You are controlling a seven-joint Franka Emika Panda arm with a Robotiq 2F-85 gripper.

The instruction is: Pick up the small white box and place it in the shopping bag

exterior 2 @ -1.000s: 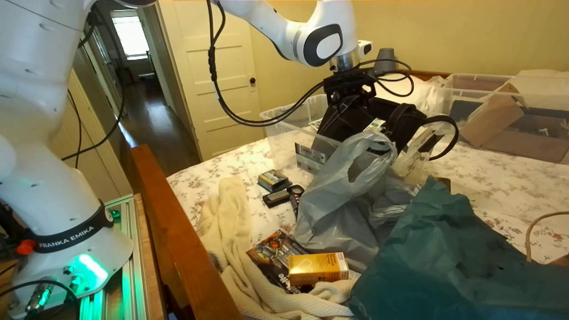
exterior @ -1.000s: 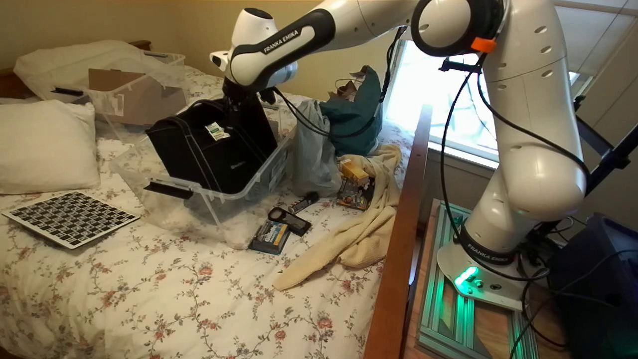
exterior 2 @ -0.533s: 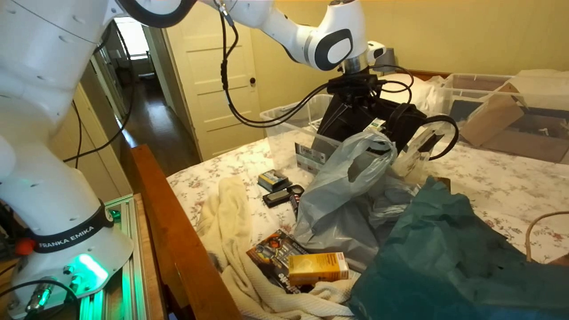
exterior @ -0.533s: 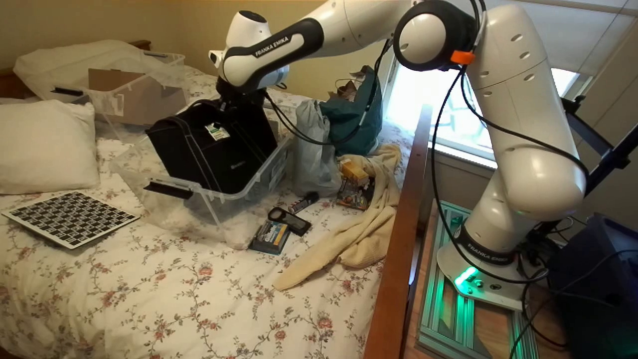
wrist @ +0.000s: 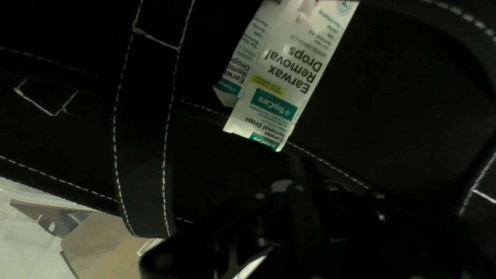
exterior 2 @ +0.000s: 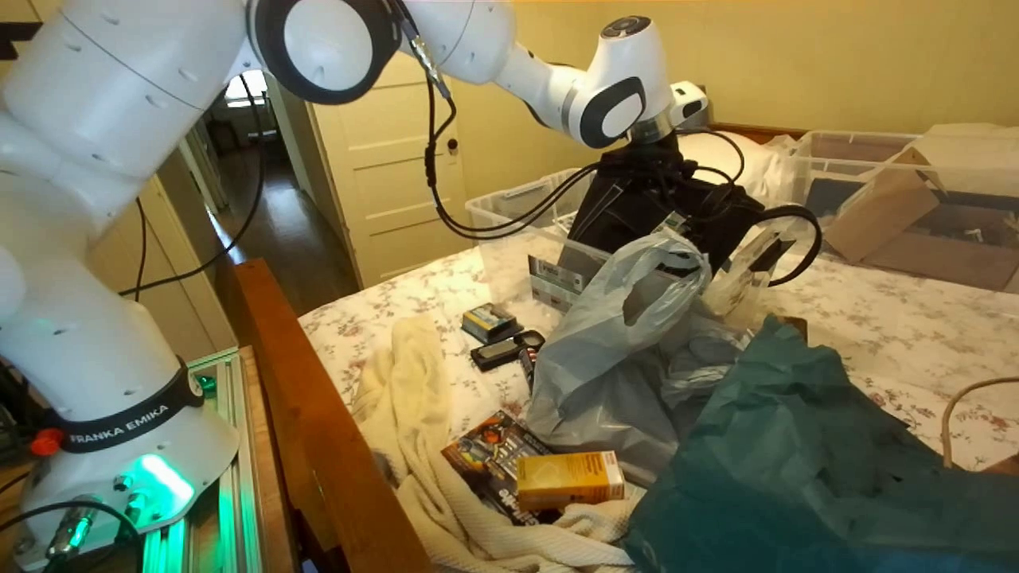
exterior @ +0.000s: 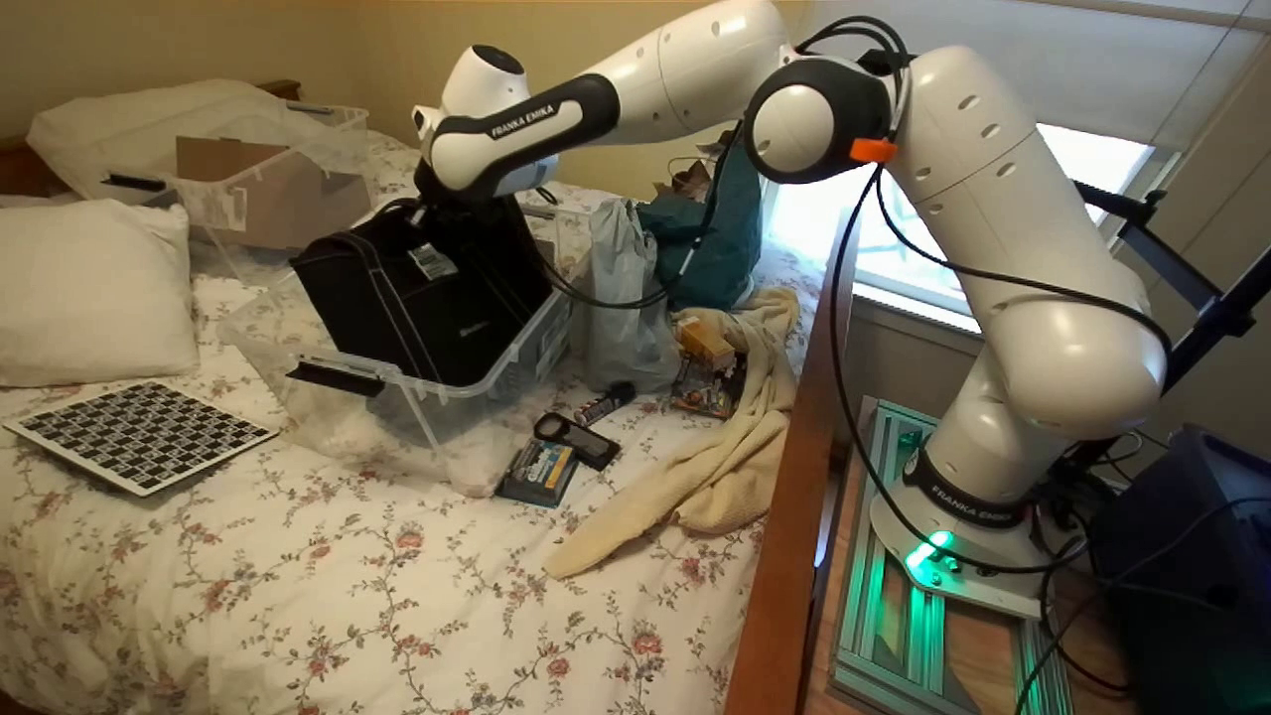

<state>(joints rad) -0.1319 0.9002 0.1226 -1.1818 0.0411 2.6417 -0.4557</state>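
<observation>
The shopping bag (exterior: 422,318), black with dark loop handles, sits tilted inside a clear plastic bin (exterior: 511,362). On its black fabric lies the small white box (wrist: 294,73), with green marks and "Earwax Removal Drops" print; it crosses a stitched seam in the wrist view. The same box (exterior: 434,262) is a pale patch at the bag's top in an exterior view. My gripper (wrist: 310,180) is down at the bag's top, its dark fingers shut, just beyond the near end of the box. Nothing shows between the fingers. Black on black hides the fingertips in both exterior views.
Beside the bin stand a grey plastic bag (exterior 2: 605,382) and a teal bag (exterior 2: 764,446). Small packages, among them a yellow box (exterior 2: 569,480), lie near a cream blanket (exterior 2: 406,366). Another clear bin (exterior 2: 844,163) holds cardboard. A wooden rail (exterior: 799,497) edges the bed.
My arm has come lower and reached slightly farther over the shopping bag. The hand now blends into the black fabric. The small white box and the bag hold their places.
</observation>
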